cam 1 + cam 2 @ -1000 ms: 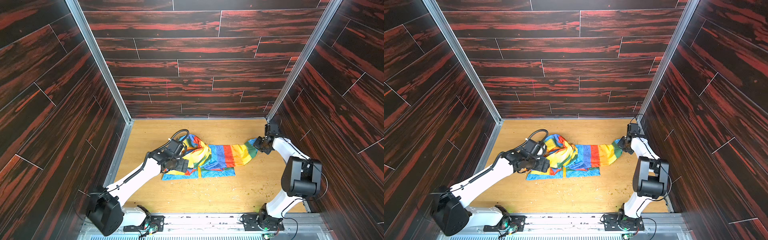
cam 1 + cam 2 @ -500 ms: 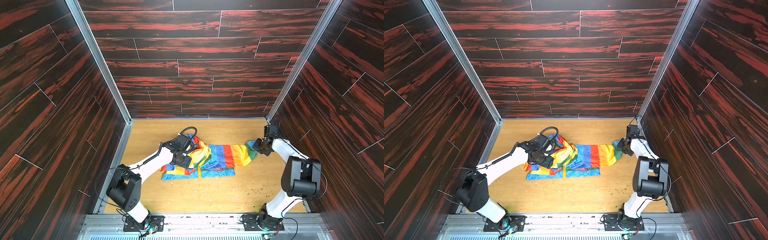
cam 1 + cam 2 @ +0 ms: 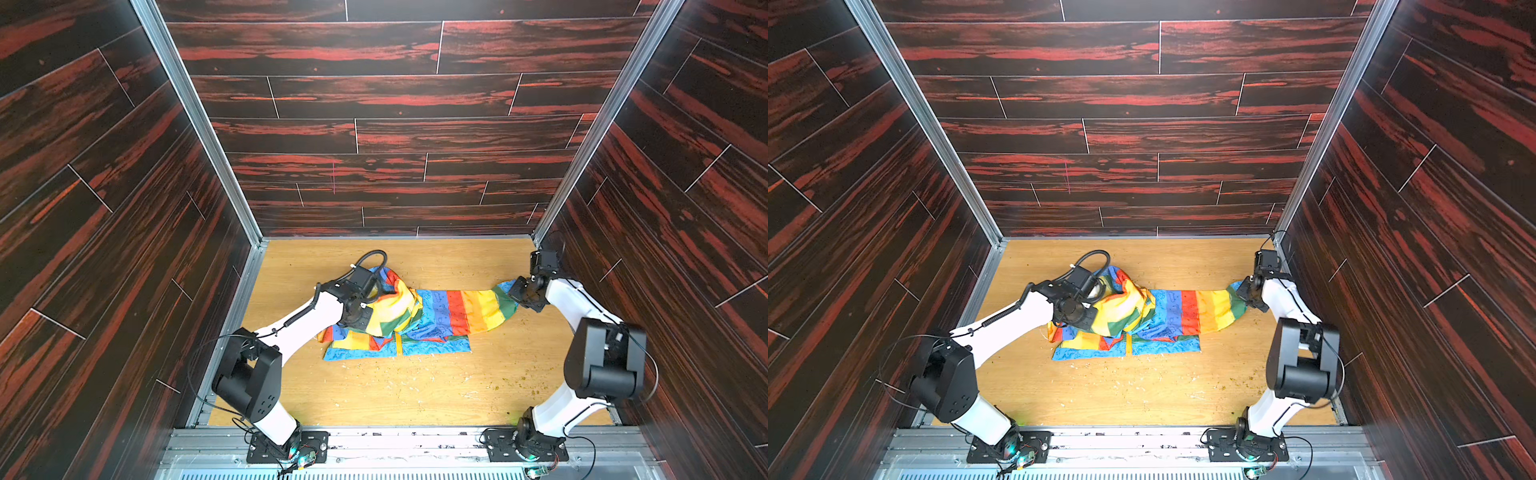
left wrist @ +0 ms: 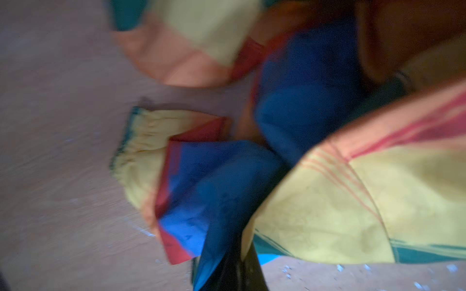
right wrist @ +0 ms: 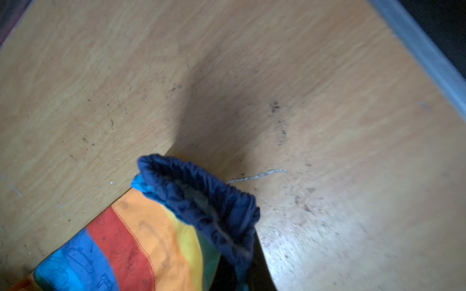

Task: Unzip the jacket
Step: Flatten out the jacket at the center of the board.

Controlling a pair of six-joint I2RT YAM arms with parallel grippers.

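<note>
The rainbow-striped jacket [image 3: 440, 316] [image 3: 1175, 318] lies crumpled on the wooden floor in both top views, its blue hem toward the front. The lower end of its yellow zipper [image 3: 399, 343] [image 3: 1128, 344] shows; the rest is under folds. My left gripper [image 3: 365, 309] [image 3: 1084, 308] is at the jacket's bunched left side, shut on blue and yellow fabric [image 4: 227, 226] in the blurred left wrist view. My right gripper [image 3: 519, 291] [image 3: 1245, 291] is shut on the dark blue cuff [image 5: 214, 209] of the sleeve stretched to the right.
Dark wood-patterned walls with metal corner posts [image 3: 199, 124] close in the floor on three sides. The right gripper is close to the right wall. Crumbs and a loose thread [image 5: 257, 176] lie on the floor [image 3: 395, 390]. A metal rail [image 3: 395, 444] runs along the front.
The left gripper has closed on the jacket's bunched left side, and the left arm's elbow has swung in and up. The right gripper has kept hold of the sleeve cuff.
</note>
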